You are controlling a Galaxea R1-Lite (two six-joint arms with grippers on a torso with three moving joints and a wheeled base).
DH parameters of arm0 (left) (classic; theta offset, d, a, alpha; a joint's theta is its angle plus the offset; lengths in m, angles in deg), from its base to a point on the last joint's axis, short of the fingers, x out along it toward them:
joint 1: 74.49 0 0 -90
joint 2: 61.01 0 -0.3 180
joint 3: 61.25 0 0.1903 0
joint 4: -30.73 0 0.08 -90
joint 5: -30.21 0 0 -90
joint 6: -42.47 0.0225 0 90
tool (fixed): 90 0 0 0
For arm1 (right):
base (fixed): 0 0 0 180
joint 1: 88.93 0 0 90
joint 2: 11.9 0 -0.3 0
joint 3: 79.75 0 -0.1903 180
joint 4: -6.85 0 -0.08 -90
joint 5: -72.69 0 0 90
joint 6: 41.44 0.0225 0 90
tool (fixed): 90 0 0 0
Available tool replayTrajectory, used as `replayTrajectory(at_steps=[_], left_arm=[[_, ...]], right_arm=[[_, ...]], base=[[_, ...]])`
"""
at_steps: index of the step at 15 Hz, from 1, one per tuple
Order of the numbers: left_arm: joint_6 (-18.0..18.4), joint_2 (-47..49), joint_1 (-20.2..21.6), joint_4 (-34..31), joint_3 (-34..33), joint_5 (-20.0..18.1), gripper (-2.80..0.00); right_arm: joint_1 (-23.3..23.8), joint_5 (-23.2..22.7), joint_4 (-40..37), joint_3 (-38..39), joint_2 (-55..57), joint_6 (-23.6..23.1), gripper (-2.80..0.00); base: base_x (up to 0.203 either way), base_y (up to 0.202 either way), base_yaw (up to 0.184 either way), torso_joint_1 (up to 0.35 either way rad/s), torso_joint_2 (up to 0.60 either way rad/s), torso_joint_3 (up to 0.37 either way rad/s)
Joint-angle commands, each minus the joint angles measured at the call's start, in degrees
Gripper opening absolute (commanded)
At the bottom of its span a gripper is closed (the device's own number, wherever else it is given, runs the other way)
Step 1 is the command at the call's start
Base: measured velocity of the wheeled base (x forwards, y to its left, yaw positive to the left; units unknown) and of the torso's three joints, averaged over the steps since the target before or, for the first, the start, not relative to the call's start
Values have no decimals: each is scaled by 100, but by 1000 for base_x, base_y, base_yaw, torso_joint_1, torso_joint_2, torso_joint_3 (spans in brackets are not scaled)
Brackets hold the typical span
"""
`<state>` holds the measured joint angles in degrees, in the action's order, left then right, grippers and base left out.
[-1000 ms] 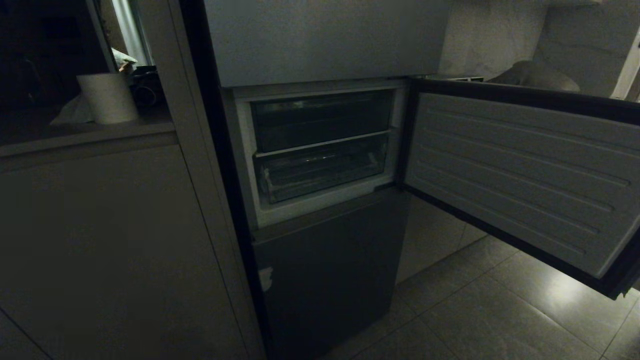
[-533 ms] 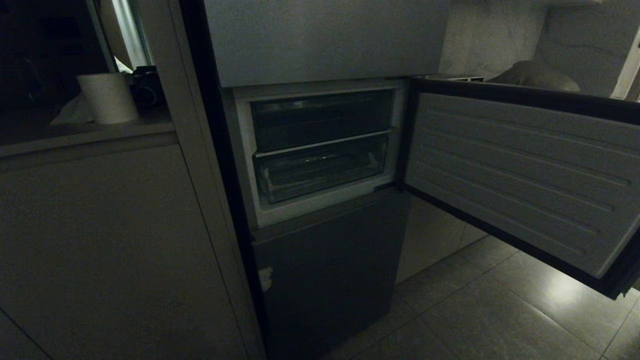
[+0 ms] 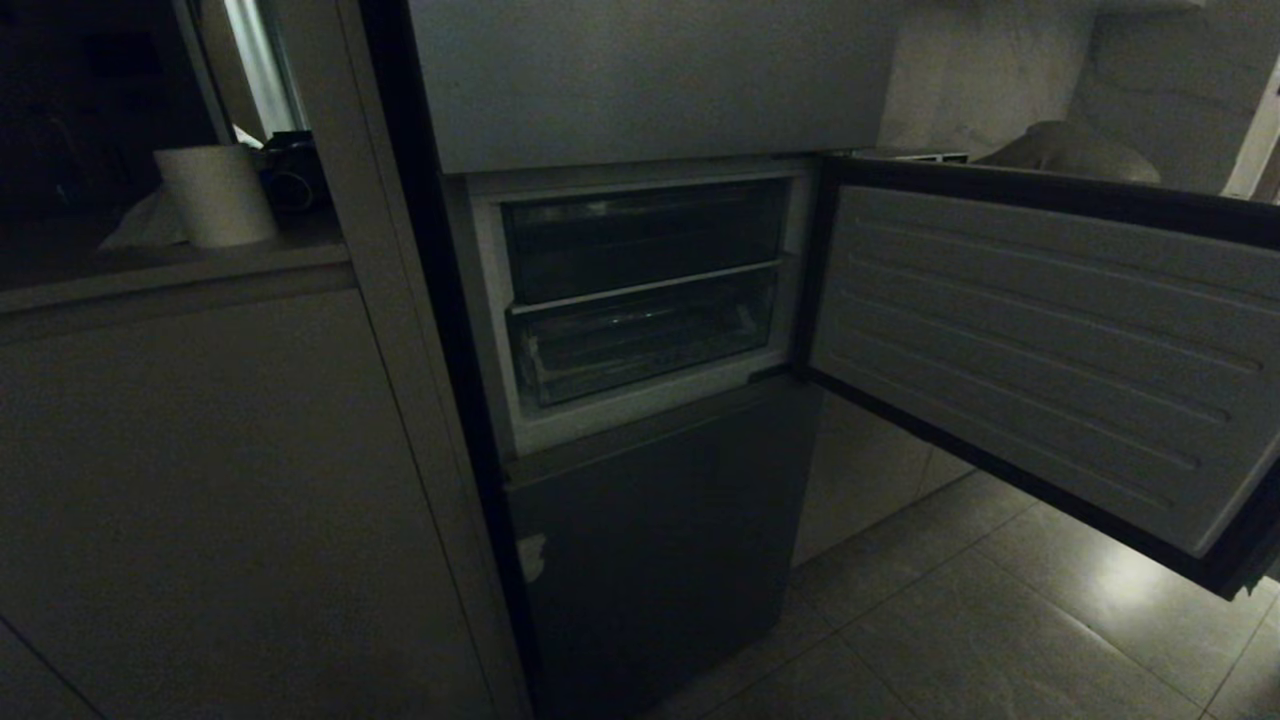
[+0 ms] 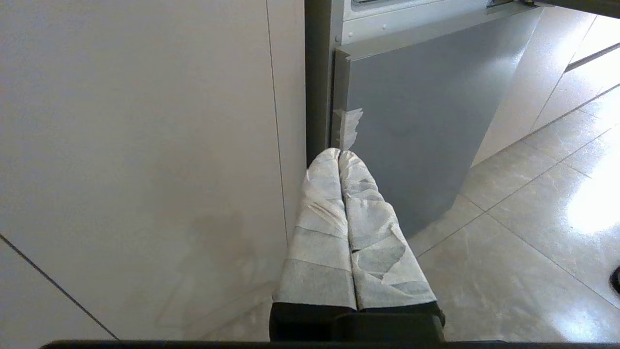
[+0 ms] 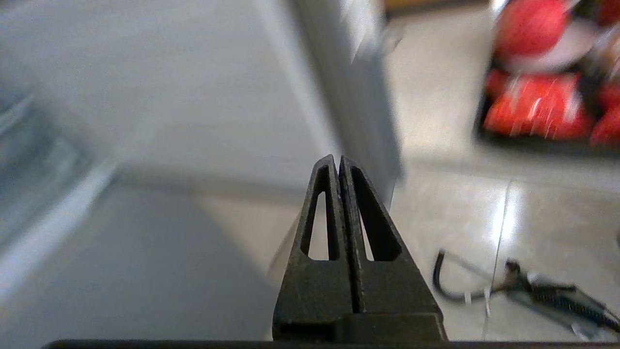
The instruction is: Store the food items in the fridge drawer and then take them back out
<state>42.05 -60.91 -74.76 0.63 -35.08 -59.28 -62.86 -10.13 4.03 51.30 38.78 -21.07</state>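
Right pincer (image 5: 339,162) closed and empty, left pincer (image 4: 340,155) closed too, parked low; fridge drawer (image 3: 645,340) sits shut inside the open fridge, nothing stored yet, everything left to do

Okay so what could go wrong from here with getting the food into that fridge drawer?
1. The fridge drawer sits pushed in, and both the right gripper and left gripper are shut, so a pull may slip.
2. The open fridge door juts out on the right, where an arm could clip it.
3. The red food items look tightly packed, risking a wrong grab.
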Motion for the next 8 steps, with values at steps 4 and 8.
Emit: replayTrajectory(at_steps=[4, 8], left_arm=[[-2, -1, 0, -3, 1, 2, -280], [-2, 8, 0, -3, 1, 2, -280]], right_arm=[[1263, -150, 1817, -968, 2662, 61, -280], [1538, -186, 2450, -1872, 3684, 32, -280]], base=[[0, 0, 0, 0, 0, 0], [0, 0, 0, 0, 0, 0]])
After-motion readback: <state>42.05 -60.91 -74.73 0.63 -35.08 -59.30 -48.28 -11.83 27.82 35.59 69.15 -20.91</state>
